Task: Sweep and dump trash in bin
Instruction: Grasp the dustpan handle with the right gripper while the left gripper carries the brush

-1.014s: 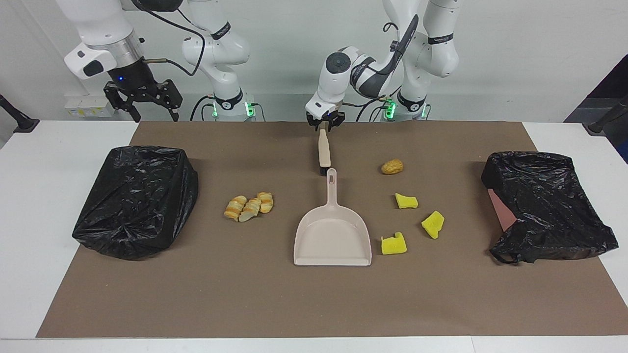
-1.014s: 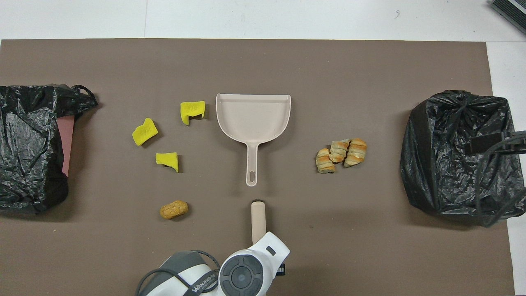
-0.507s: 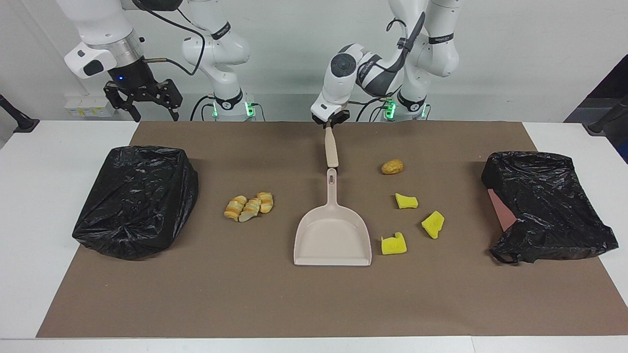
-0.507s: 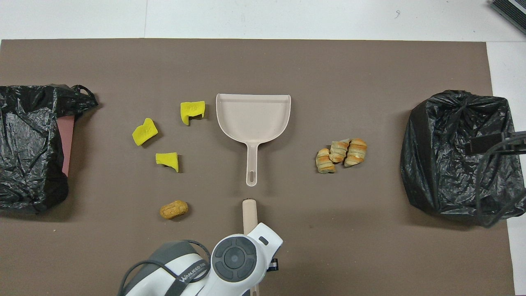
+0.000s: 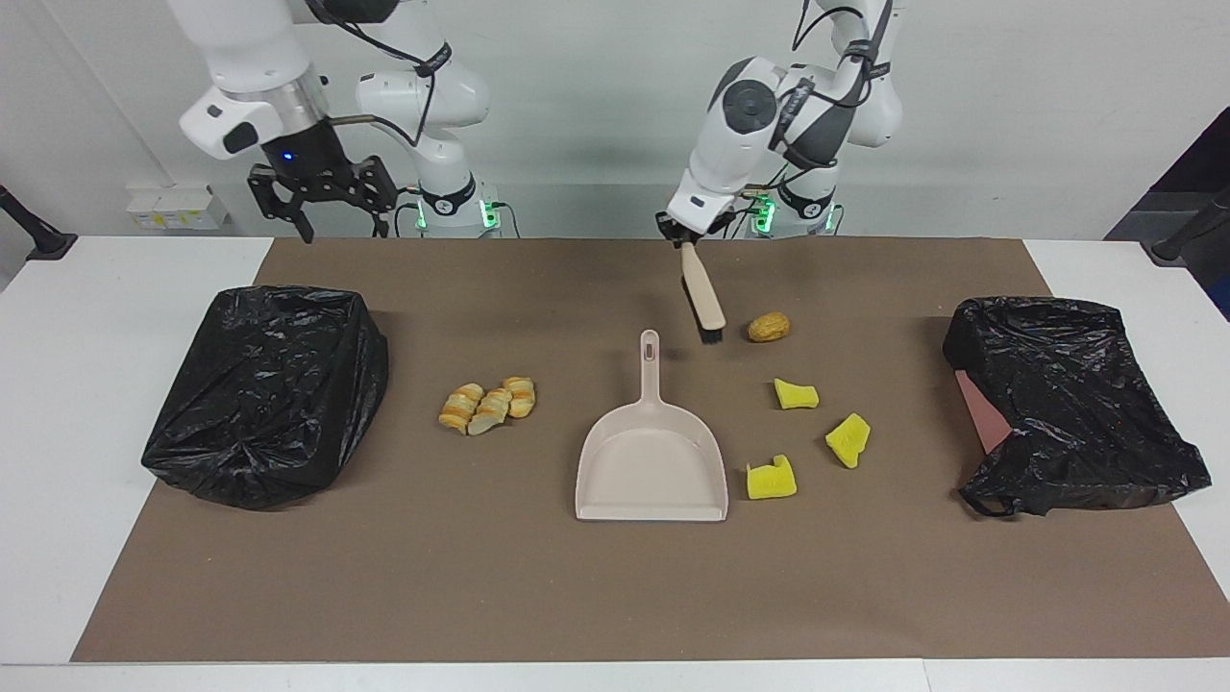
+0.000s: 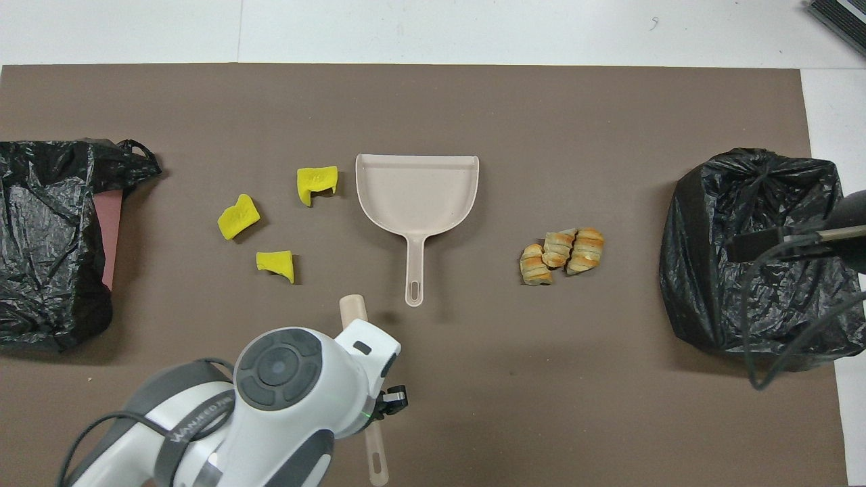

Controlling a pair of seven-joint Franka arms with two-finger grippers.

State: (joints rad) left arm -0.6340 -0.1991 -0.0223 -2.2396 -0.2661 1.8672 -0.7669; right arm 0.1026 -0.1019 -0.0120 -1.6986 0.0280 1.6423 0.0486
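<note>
Left pincer (image 5: 688, 237) grips the brush (image 5: 704, 300), raised beside the potato (image 5: 769, 327); right pincer (image 5: 325, 200) waits open. Next: sweep the potato toward the dustpan (image 5: 651, 461).

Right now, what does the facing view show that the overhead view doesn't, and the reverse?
Only the facing view shows the brown potato-like lump and the brush's dark bristles hanging beside it. Only the overhead view shows the beige brush handle's end sticking out under the left arm's wrist. Both show the left gripper shut on the brush, the beige plastic dustpan, yellow sponge chunks, striped bread pieces and both black bags.
</note>
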